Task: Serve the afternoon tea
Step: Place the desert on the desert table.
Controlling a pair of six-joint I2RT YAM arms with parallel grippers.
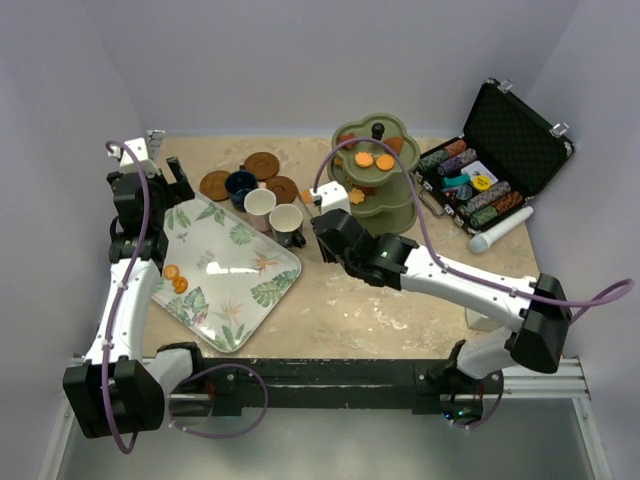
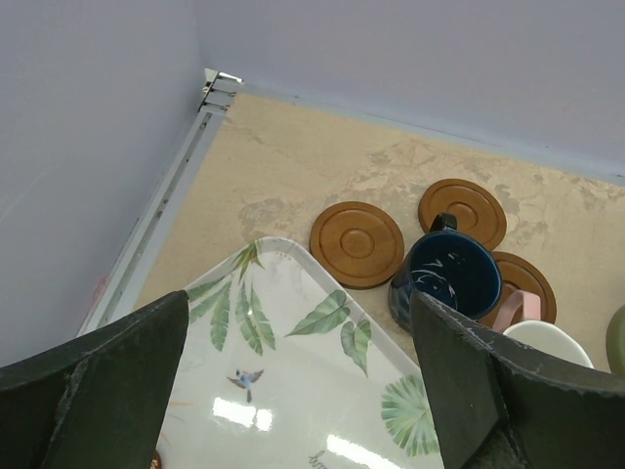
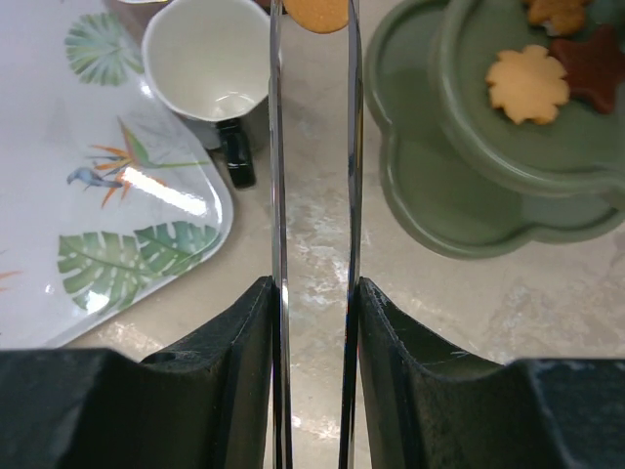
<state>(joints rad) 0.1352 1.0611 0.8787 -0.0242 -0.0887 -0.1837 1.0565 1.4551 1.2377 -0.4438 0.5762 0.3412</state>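
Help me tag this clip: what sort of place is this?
Likely a robot test cell: bare walls box in the table, the left arm and right arm mount on a metal rail, a poker chip case sits beside the tea stand.

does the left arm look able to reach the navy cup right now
Probably yes: the left gripper hangs open and empty near the navy cup, with only a flat saucer between them.

3 cups (image 1: pixel 261 204) beside leaf tray (image 1: pixel 228 272), biscuits (image 1: pixel 365 158) on green stand (image 1: pixel 396 211)
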